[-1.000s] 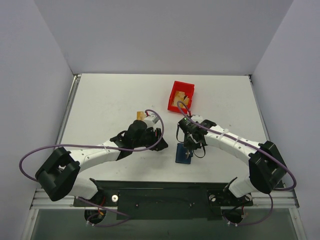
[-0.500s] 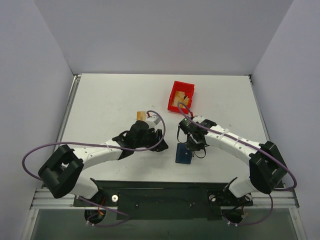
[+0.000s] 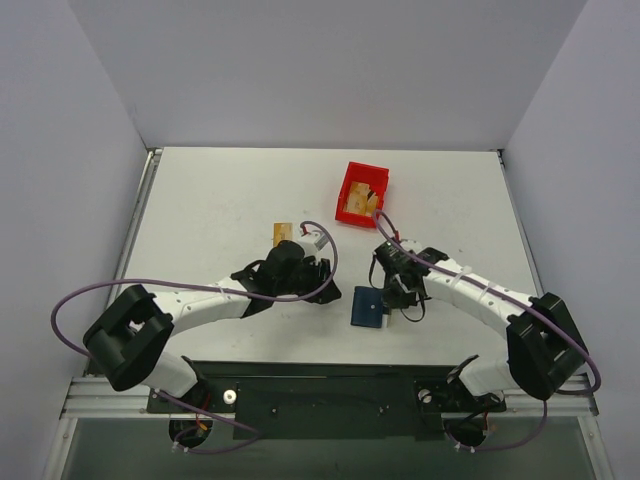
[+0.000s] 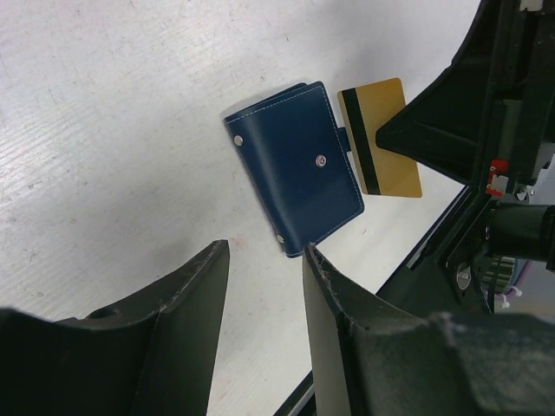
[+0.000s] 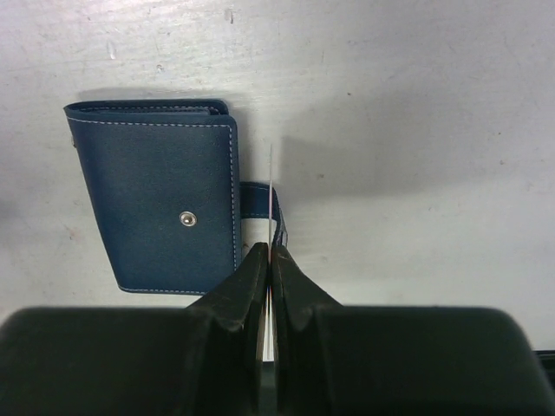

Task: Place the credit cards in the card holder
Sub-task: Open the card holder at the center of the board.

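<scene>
The navy card holder (image 3: 367,307) lies closed on the table, snap button up; it also shows in the left wrist view (image 4: 299,165) and the right wrist view (image 5: 156,208). My right gripper (image 3: 397,291) is shut on a gold credit card with a dark stripe (image 4: 381,139). It holds the card on edge (image 5: 270,186) just right of the holder, beside its strap tab (image 5: 253,201). My left gripper (image 4: 264,260) is open and empty, just left of the holder. A second tan card (image 3: 283,232) lies on the table behind my left arm.
A red plastic bin (image 3: 362,193) stands behind the card holder at the back middle. Grey walls close in the table on three sides. A black base rail (image 3: 320,385) runs along the near edge.
My right gripper has moved off the card holder to its right side, still holding the card. My left gripper has barely moved.
</scene>
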You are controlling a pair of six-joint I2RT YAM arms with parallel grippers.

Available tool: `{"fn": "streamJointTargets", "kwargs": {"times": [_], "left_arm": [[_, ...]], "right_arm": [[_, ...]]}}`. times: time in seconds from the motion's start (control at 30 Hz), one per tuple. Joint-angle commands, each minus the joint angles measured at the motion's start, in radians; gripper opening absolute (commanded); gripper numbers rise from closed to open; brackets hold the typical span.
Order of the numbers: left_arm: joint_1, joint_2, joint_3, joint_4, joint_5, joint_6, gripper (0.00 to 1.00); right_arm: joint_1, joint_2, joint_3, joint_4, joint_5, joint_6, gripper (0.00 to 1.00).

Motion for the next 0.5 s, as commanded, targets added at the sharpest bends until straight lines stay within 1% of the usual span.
{"fn": "streamJointTargets", "kwargs": {"times": [0.0,0.2,0.3,0.4,0.43,0.47], "left_arm": [[-0.006,0.011,0.045,-0.002,-0.012,0.016,0.49],[-0.015,0.040,0.056,-0.003,-0.010,0.020,0.49],[-0.020,0.066,0.059,0.013,-0.007,0.020,0.49],[-0.027,0.103,0.054,0.031,-0.004,0.023,0.39],[-0.030,0.128,0.054,0.037,-0.006,0.027,0.32],[-0.035,0.139,0.053,0.040,-0.004,0.030,0.29]], "right_arm": [[-0.023,-0.035,-0.046,0.054,-0.065,-0.015,0.00],[-0.052,-0.075,-0.126,0.157,-0.151,-0.014,0.00],[-0.059,-0.098,-0.153,0.191,-0.163,-0.011,0.00],[-0.065,-0.124,-0.175,0.203,-0.169,-0.012,0.00],[-0.068,-0.134,-0.181,0.211,-0.171,-0.015,0.00],[-0.069,-0.137,-0.184,0.214,-0.176,-0.017,0.00]]}}
